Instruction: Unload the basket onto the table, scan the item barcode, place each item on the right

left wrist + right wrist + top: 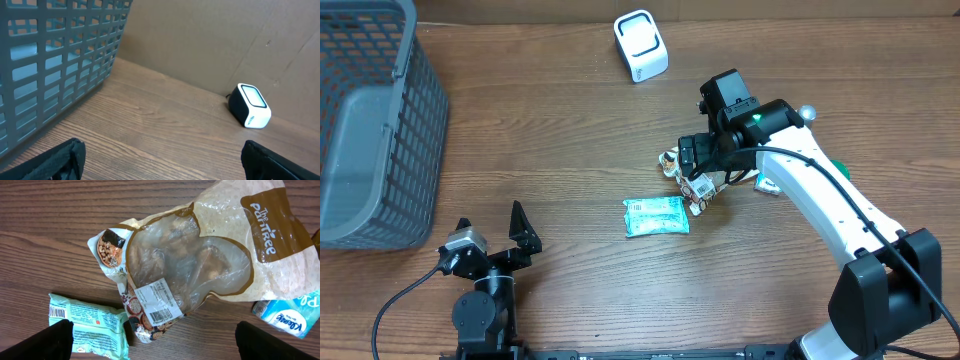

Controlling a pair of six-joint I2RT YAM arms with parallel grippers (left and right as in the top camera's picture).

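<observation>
Hovering right tool (155,330) w/ jaws spread & empty over clear snack pouch (200,260) lying label-up on bench (570,150), we judge pick-up pending: nxt pinch pouch, carry barcode to scanner (641,45).

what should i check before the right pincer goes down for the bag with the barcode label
1. Right pincer open and empty: ok.
2. Clear snack bag lying flat beneath it: ok.
3. Barcode label facing up, readable: ok.
4. Neighbours clear of the bag: not ok; teal packet and blue tissue pack crowd its edges.
5. Scanner standing unobstructed: ok.
6. Left pincer open, away from the items: ok.
</observation>
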